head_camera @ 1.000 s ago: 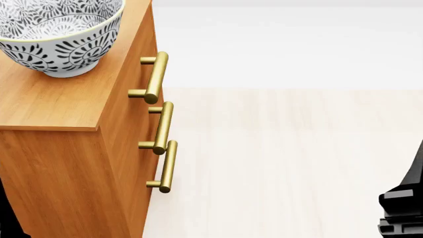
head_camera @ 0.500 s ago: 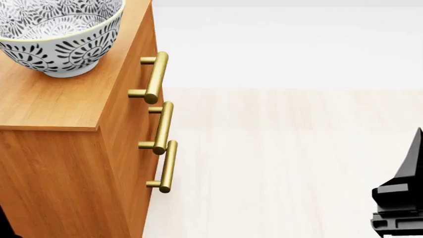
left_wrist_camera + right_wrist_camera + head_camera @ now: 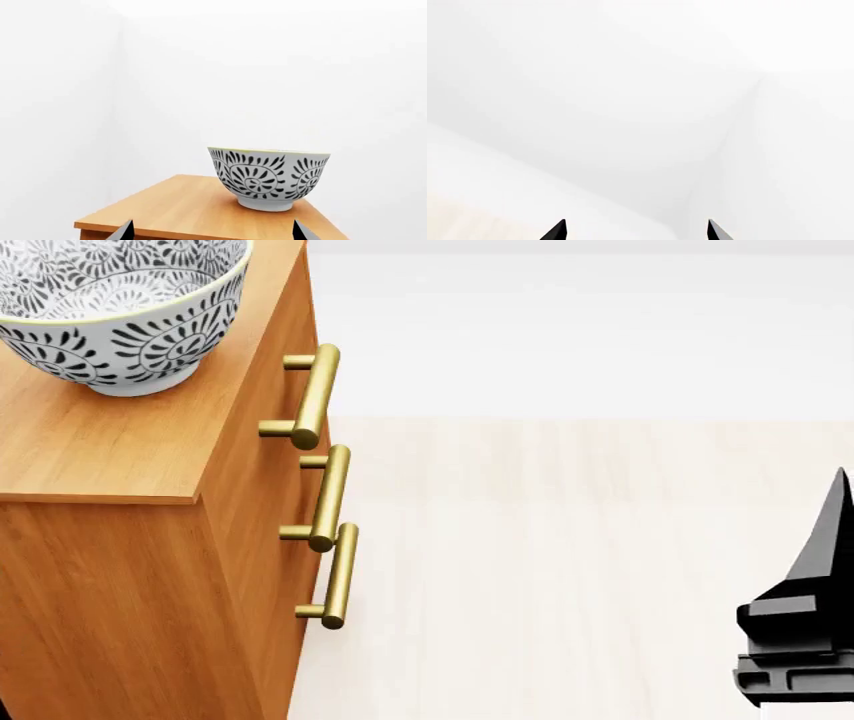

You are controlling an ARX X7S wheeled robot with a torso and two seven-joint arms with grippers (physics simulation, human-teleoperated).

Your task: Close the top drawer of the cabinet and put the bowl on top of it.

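Note:
The bowl (image 3: pixel 114 315), white with a dark floral pattern, stands upright on the flat top of the wood cabinet (image 3: pixel 94 455), near its back left in the head view. The top drawer (image 3: pixel 280 395) lies flush with the two fronts below it, and its brass handle (image 3: pixel 316 390) sticks out. In the left wrist view the bowl (image 3: pixel 270 180) sits on the cabinet top (image 3: pixel 180 210), well beyond my left gripper (image 3: pixel 213 232), which is open and empty. My right gripper (image 3: pixel 636 231) is open with nothing in it and faces a white wall. In the head view it (image 3: pixel 821 560) is far right of the cabinet.
Two lower drawers with matching brass handles (image 3: pixel 328 495) (image 3: pixel 340 575) sit under the top one. Pale wood floor (image 3: pixel 561 560) spreads right of the cabinet to a white wall (image 3: pixel 587 330).
My right gripper has risen and come a little leftward into the head view. The bowl, cabinet and drawers have not moved.

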